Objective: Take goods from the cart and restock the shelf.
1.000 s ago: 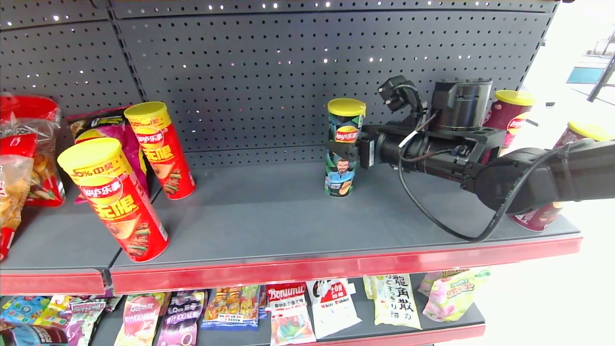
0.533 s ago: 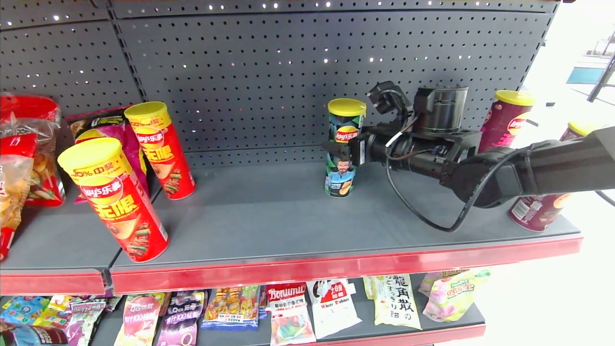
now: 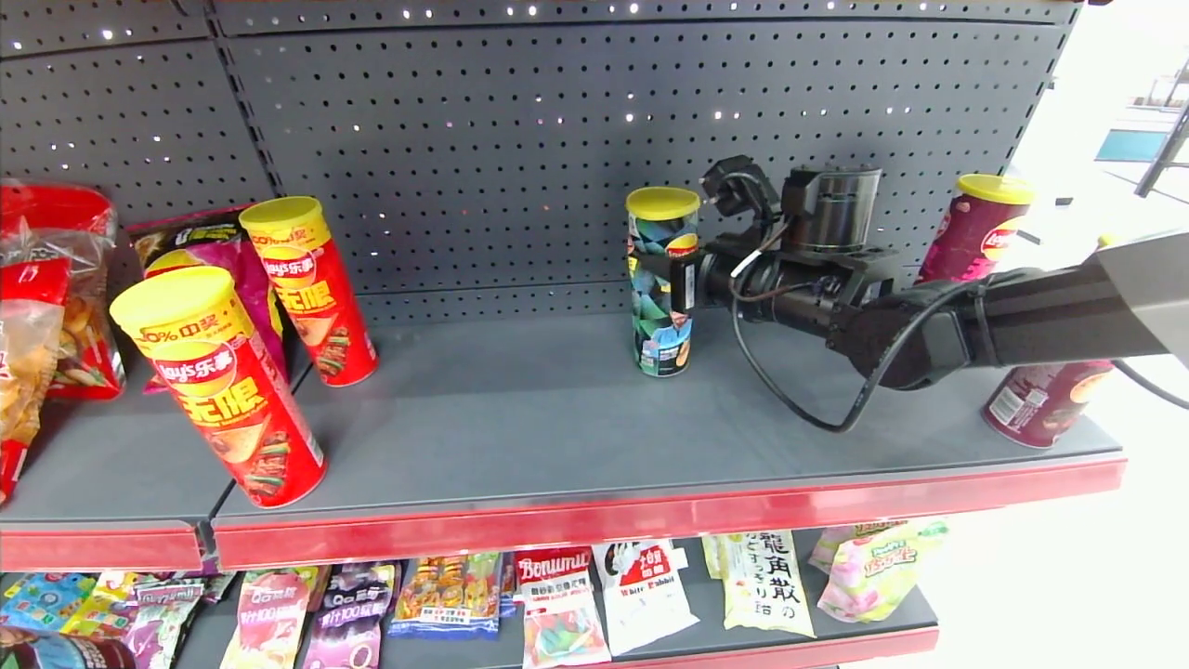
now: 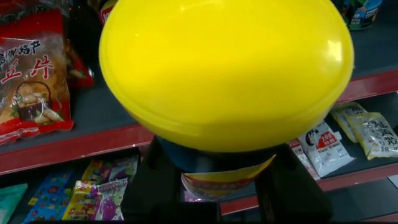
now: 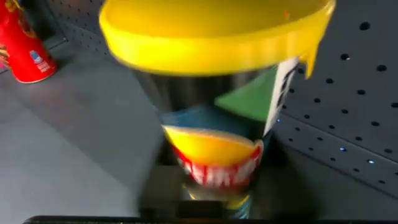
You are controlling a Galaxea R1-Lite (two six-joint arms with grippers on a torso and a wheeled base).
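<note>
A chip can [image 3: 659, 279] with a yellow lid and a dark multicoloured body stands upright in the middle of the grey shelf [image 3: 520, 418], near the pegboard back. My right gripper [image 3: 676, 281] comes in from the right and is shut on it at mid-height. The same chip can [image 5: 214, 99] is close up in the right wrist view, its lid uppermost. My left gripper [image 4: 221, 186] is shut on a second can [image 4: 227, 68] with a yellow lid and blue body, held out in front of the shelves, its dark fingers [image 4: 155, 186] on either side.
Two red cans [image 3: 218, 381] [image 3: 311, 288] lean at the shelf's left, beside snack bags [image 3: 37, 297]. Maroon cans [image 3: 985, 223] [image 3: 1045, 400] stand at its right end. The red front lip [image 3: 650, 516] edges the shelf. Candy bags [image 3: 557, 604] lie on the lower shelf.
My right arm has moved further left and towards the pegboard. The can in it has turned, showing a different side, and shifted slightly left.
</note>
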